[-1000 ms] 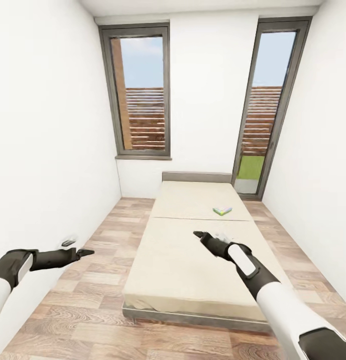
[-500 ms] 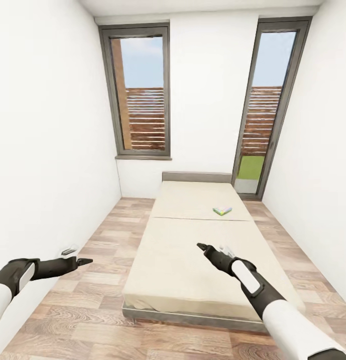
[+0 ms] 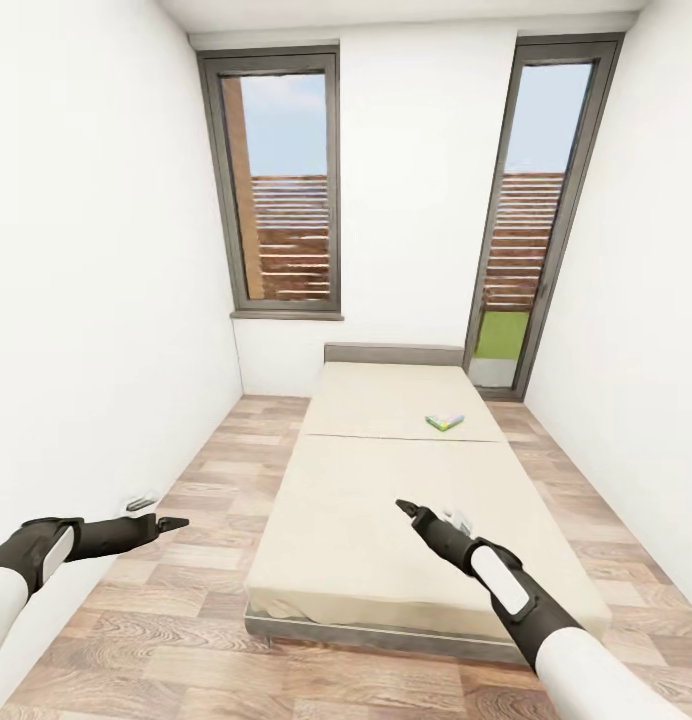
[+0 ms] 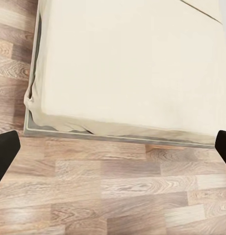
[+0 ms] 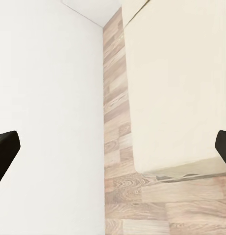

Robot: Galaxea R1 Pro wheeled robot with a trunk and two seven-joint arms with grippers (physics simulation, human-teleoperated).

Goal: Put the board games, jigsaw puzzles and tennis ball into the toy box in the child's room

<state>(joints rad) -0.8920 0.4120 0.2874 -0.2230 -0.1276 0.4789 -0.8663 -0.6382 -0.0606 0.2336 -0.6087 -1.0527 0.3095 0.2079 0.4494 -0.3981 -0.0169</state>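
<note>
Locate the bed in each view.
Head view: bed in the centre, lengthwise, foot end nearest.
Left wrist view: its foot end with the grey frame, bordering floor planks.
Right wrist view: a mattress corner, beside floor and white wall.
Shared landmark: wood-plank floor.

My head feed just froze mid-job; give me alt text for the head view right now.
A beige bed fills the narrow room's centre, with one small colourful board game lying flat on its far half. The left gripper hangs over the wood floor, the right gripper over the mattress; both hold nothing.
</note>
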